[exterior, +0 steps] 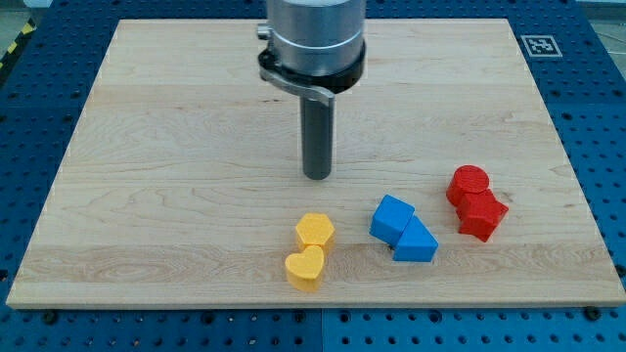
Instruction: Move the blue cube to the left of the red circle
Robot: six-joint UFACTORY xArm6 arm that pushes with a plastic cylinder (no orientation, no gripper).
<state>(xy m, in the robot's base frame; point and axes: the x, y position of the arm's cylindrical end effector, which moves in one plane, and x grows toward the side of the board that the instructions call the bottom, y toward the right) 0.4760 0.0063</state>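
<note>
Camera view, bottom upward: yellow heart (305, 267) touches yellow hexagon (315, 231). Blue triangle (416, 242) touches blue cube (391, 217), left of red star (481, 214) and red circle (469, 183). My tip (317, 176), a bare rod holding nothing, stands apart, above the yellows.

The cube (391, 217) touches the triangle (417, 242) at its lower right. The circle (468, 184) lies to their right, touching the star (481, 214) below it. The hexagon (315, 231) sits left of the cube, above the heart (305, 267). My tip (317, 176) stands above them, apart.
</note>
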